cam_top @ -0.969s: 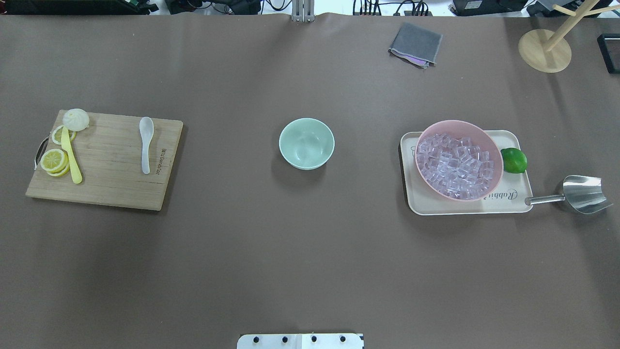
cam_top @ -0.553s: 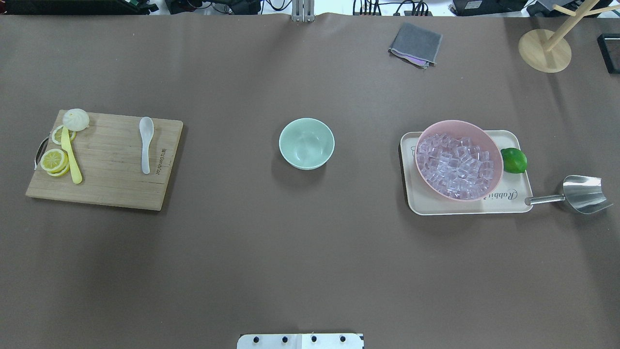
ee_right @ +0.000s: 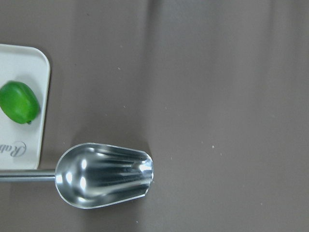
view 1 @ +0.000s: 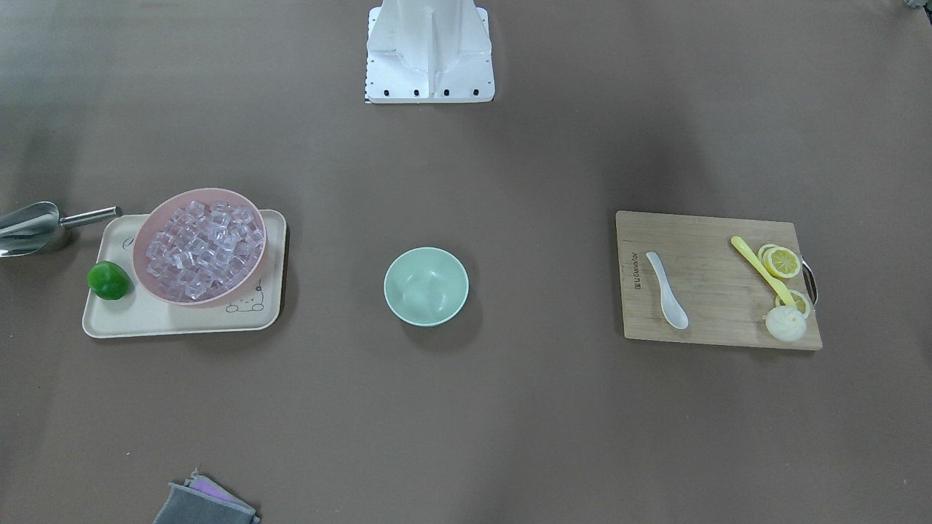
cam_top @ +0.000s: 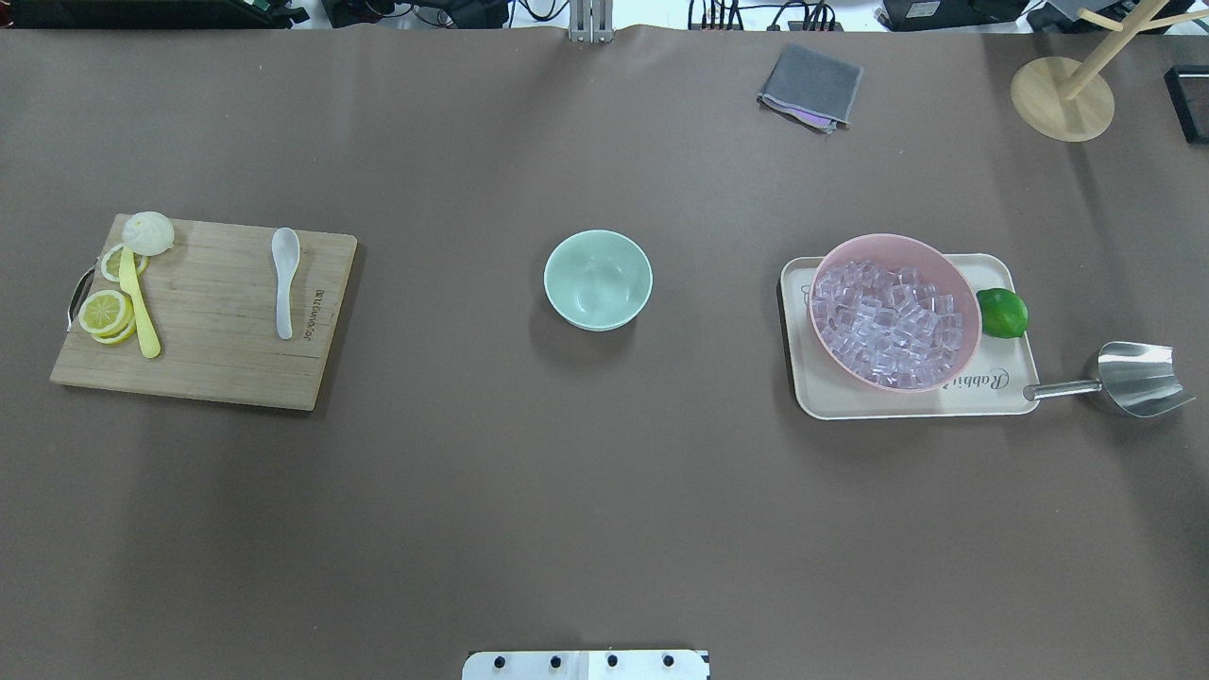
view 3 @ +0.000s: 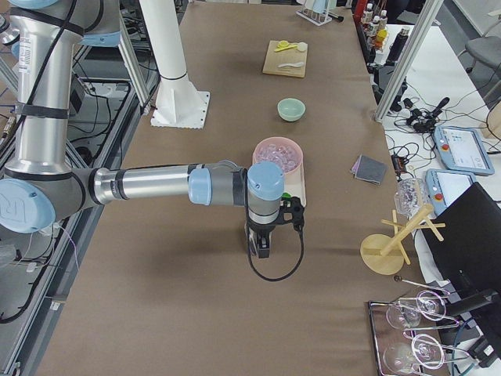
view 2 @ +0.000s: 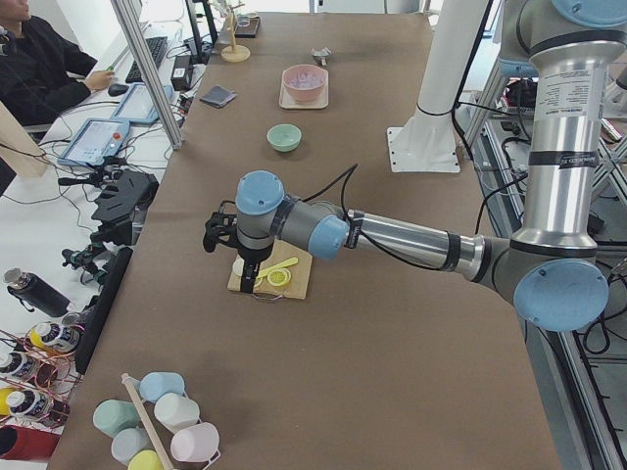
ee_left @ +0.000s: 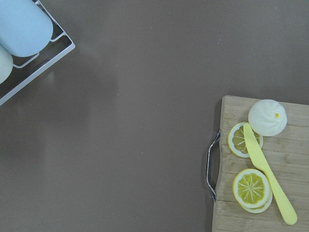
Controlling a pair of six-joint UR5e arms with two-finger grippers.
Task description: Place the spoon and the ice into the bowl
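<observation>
no change on the table against one second ago: same place for every thing, no arm over the middle in the overhead view. by judgement, task not yet begun, both pick-ups to be done.

spoon flat on the board, at 9 o'clock from the bowl in the overhead view, well apart from it, scoop end toward 12. ice heaped in the pink bowl on the tray, at 3 o'clock from the bowl, also well apart. bowl empty, in the middle.

left gripper hanging over the 9 o'clock edge of the board, near the lemon slices. right gripper hanging near the scoop, past the 3 o'clock side of the tray. seen only in the side views, no fingers in the wrist views, so cannot tell whether spread or pressed together.

counted: one spoon, one bowl, one pink bowl, one tray, one board, one scoop, one lime, one bun, one yellow utensil, three lemon slices as far as visible, two of them stacked, one cloth between 1 and 2 o'clock. too many ice cubes for an exact count, probably several tens.
</observation>
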